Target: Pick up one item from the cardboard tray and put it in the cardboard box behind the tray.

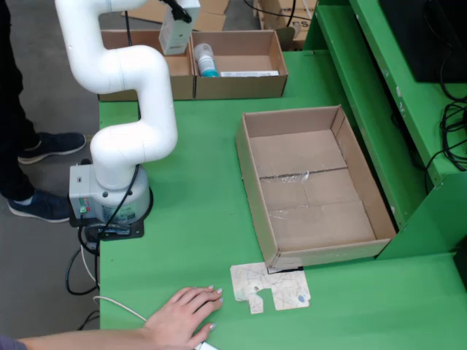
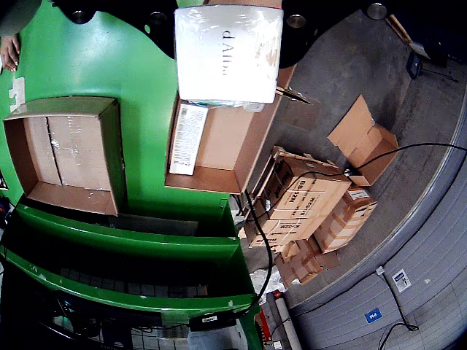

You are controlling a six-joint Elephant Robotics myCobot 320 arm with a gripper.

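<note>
— Gripping anything, is it, that pincer (image 1: 180, 12)?

— Yes. It is closed on a white package (image 1: 176, 33) wrapped in clear film, and the package hangs from the end of the white arm (image 1: 128, 73). A black finger shows against its top in the fixed view. In the gripper-mounted view the package (image 2: 228, 52) fills the top centre, with dark lettering on its face.

— Where is the package compared with the boxes?

— It is up in the air over the back of the green table (image 1: 204, 219). In the fixed view it sits over the right part of the left-hand one of two cardboard boxes standing side by side. It touches neither.

— What is in those boxes?

— The right-hand box (image 1: 241, 69) holds a bottle with a teal band (image 1: 206, 60) and a long flat white carton (image 1: 249, 74). The arm largely covers the left-hand box (image 1: 179, 76). The gripper-mounted view shows the flat carton (image 2: 188, 138) lying along one wall, label up.

— And the tray?

— The cardboard tray (image 1: 314, 186) lies nearer the camera, well apart from the package, with clear tape across its floor. A flat cardboard scrap (image 1: 270, 286) lies just in front of one corner.

— Anyone nearby?

— A person's hand (image 1: 186, 313) rests flat on the table's front edge, left of the scrap. Dark shoes (image 1: 44, 175) stand on the floor beside the arm's base (image 1: 109, 200).
</note>
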